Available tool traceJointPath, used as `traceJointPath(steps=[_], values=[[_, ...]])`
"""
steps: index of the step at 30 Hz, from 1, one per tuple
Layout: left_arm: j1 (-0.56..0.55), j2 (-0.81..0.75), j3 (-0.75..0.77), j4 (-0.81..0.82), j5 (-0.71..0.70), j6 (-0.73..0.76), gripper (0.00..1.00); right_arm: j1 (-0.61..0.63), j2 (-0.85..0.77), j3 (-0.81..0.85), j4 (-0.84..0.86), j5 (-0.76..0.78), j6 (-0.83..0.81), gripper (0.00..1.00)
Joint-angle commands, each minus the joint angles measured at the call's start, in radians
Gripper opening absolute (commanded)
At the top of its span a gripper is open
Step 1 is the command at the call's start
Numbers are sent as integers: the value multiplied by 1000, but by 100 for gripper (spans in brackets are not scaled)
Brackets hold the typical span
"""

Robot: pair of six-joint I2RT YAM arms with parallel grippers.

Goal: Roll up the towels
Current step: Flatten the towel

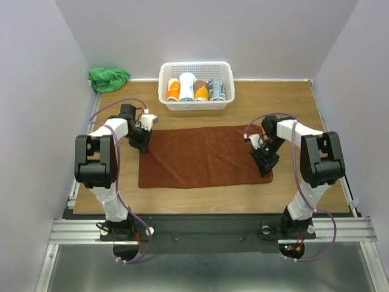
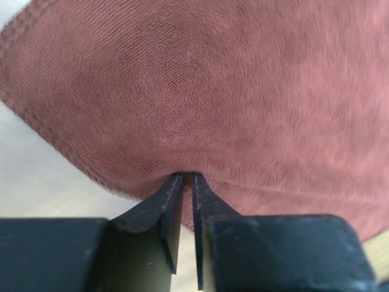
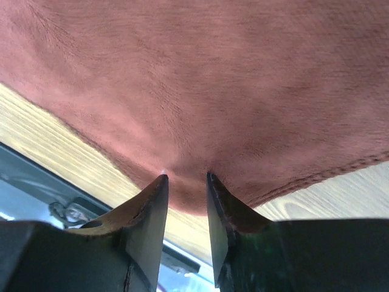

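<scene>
1. Two arms reach forward from their bases over the table (image 1: 200,201). Each is bent at the elbow, with its wrist tipped down onto the brown towel (image 1: 200,157).
2. The left gripper (image 1: 143,146) sits at the towel's far left corner. In the left wrist view its fingers (image 2: 173,201) are pressed almost together, pinching a small fold of cloth at the hem. Creases in the cloth run into the tips.
3. The right gripper (image 1: 266,165) sits at the towel's near right corner. Its fingers (image 3: 152,207) stand a little further apart than the left ones, and the cloth near the towel's edge lies flat beneath the tips.
4. The brown towel lies spread flat in the middle of the table, its long side running across between the two arms. A slight wrinkle shows near the left gripper.
5. The green towel (image 1: 109,78) lies bunched in a heap at the far left corner of the table, well apart from both grippers.
6. A white basket (image 1: 196,104) stands at the far edge, just beyond the brown towel. It holds four rolls (image 1: 187,87) upright side by side: orange, white, orange-brown and grey-patterned.
</scene>
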State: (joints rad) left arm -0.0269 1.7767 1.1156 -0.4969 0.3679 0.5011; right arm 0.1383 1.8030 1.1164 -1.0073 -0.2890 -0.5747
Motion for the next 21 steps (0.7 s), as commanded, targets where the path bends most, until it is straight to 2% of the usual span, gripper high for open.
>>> traceJointPath(steps=[1, 6, 8, 11, 12, 14, 17, 21], values=[[-5, 110, 155, 60, -43, -41, 21, 11, 79, 26, 130, 20, 64, 37], [2, 191, 309, 37, -80, -47, 20, 9, 50, 74, 130, 54, 93, 38], [2, 173, 329, -2, -49, -27, 25, 7, 20, 77, 125, 59, 101, 39], [4, 71, 270, -41, -6, -3, 31, 3, -79, 62, 89, 36, 88, 41], [2, 35, 245, -51, 2, 19, 36, 3, -109, 57, 78, 31, 87, 42], [4, -101, 185, -86, 6, 46, 39, 3, -183, 39, 49, 36, 79, 43], [4, -187, 104, -106, 5, 71, 39, 4, -244, 2, 33, 63, 67, 42], [1, -281, 17, -108, 6, 97, 34, 4, -243, -75, 41, 90, 41, 38]])
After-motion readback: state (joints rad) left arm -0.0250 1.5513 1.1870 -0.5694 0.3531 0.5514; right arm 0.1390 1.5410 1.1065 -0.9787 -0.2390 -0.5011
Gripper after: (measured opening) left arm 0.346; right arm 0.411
